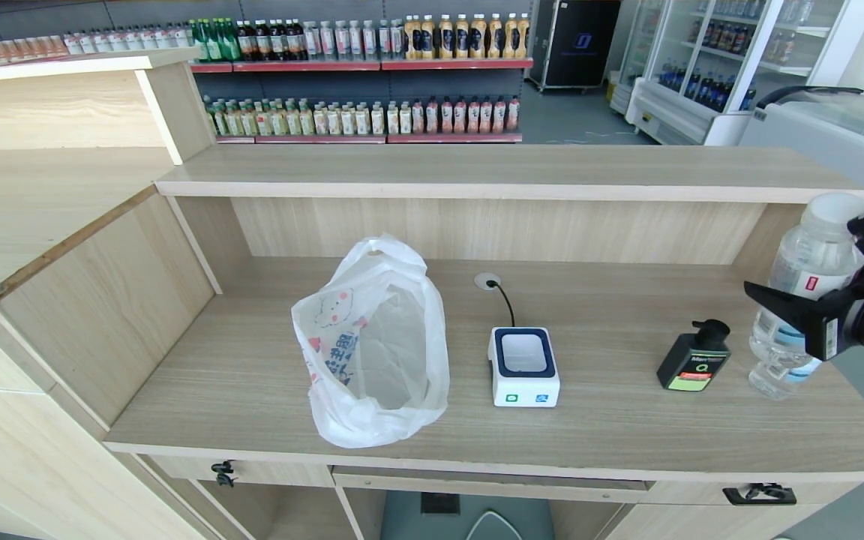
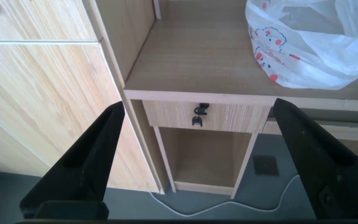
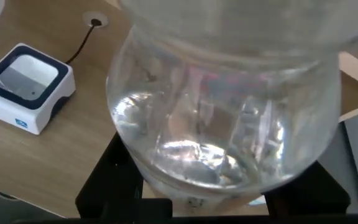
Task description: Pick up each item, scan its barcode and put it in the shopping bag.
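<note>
A clear water bottle [image 1: 803, 292] with a white cap is up in the air over the counter's right end, and my right gripper [image 1: 803, 319] is shut on its middle. In the right wrist view the water bottle [image 3: 229, 112] sits between the dark fingers [image 3: 114, 183]. A dark pump bottle [image 1: 694, 358] stands just left of it. The white barcode scanner [image 1: 523, 365] [image 3: 27, 84] lies mid-counter, its cable running to the back. An open white shopping bag [image 1: 372, 352] [image 2: 309, 40] stands left of the scanner. My left gripper [image 2: 194, 168] hangs open below the counter's front left corner.
The wooden counter [image 1: 597, 420] has a raised back ledge [image 1: 507, 176] and a side wall on the left. Drawers with black handles [image 1: 758, 493] [image 2: 199, 115] sit under its front edge. Shelves of drinks and fridges stand far behind.
</note>
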### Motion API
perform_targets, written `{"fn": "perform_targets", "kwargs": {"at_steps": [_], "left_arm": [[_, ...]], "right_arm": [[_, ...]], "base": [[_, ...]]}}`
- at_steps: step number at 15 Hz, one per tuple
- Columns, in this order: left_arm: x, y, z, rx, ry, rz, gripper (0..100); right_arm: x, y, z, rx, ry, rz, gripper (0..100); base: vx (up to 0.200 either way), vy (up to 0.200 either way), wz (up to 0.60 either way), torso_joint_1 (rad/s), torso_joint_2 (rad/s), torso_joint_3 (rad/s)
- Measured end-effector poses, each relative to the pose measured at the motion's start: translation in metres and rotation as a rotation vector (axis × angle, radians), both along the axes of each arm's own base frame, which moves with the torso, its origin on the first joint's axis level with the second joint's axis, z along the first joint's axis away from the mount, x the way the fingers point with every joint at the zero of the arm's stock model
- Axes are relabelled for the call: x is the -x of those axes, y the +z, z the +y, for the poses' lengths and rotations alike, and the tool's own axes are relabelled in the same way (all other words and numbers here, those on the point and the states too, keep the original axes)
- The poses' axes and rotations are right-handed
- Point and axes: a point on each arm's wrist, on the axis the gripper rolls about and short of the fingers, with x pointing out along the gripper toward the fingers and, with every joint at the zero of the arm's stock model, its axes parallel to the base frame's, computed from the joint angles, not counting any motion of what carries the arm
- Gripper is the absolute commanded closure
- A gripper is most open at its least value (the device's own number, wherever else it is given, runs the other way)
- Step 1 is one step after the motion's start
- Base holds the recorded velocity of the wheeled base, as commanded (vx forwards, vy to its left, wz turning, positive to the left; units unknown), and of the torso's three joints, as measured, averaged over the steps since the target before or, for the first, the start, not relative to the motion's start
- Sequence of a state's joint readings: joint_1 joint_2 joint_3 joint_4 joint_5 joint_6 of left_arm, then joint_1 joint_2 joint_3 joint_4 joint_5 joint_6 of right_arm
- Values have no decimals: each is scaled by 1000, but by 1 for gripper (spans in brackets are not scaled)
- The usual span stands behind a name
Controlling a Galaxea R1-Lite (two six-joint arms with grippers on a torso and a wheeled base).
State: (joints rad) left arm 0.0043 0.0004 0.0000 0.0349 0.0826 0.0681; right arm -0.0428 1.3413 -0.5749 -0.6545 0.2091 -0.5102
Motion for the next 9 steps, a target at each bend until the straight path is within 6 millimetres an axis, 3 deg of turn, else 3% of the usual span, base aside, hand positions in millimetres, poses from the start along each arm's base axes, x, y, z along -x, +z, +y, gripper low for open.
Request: {"fn": "perform_targets", "kwargs": {"at_steps": [7,9], "left_arm": [[0,0,0,0,0,0,0],[0,0,0,0,0,0,0]], "right_arm": [[-14,12,2,76,-2,-78,100],[-22,12,3,72,36,-90,100]], "base": [[0,0,600,5,-2,0],[0,0,0,0,0,0]]}}
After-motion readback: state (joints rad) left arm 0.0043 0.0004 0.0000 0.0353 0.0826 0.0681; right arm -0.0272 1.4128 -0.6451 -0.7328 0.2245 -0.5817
